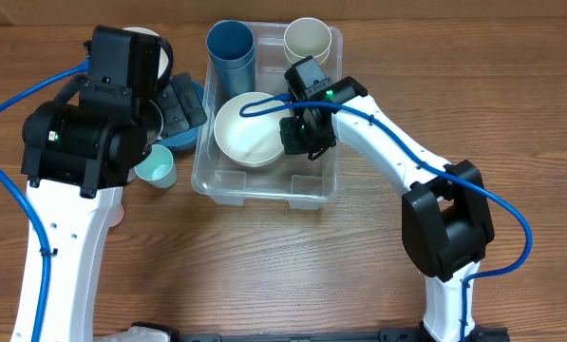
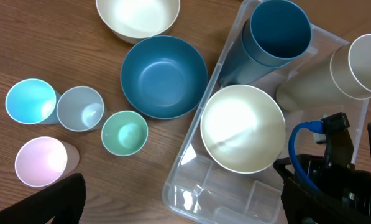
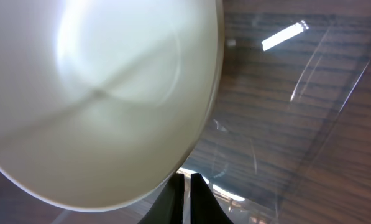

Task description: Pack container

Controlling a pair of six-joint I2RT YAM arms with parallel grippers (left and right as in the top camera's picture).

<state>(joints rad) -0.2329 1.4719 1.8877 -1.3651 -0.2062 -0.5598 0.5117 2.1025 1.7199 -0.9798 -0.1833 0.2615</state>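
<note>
Right claw is empty beside a cream bowl inside the clear container.

The right claw (image 3: 185, 190) is pinched shut beside the rim of the cream bowl (image 1: 245, 131), with the container (image 1: 264, 193) directly under it on the wooden surface (image 1: 264, 275). A blue cup (image 1: 230, 52) and a cream cup (image 1: 307, 40) lie just beyond it in the bin. The left claw (image 2: 182, 193) hangs wide open and empty, the container at its right.

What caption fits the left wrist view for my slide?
Clear container holding a cream bowl, blue cup and cream cup; blue bowl and small pastel cups sit beside it on the table.
</note>
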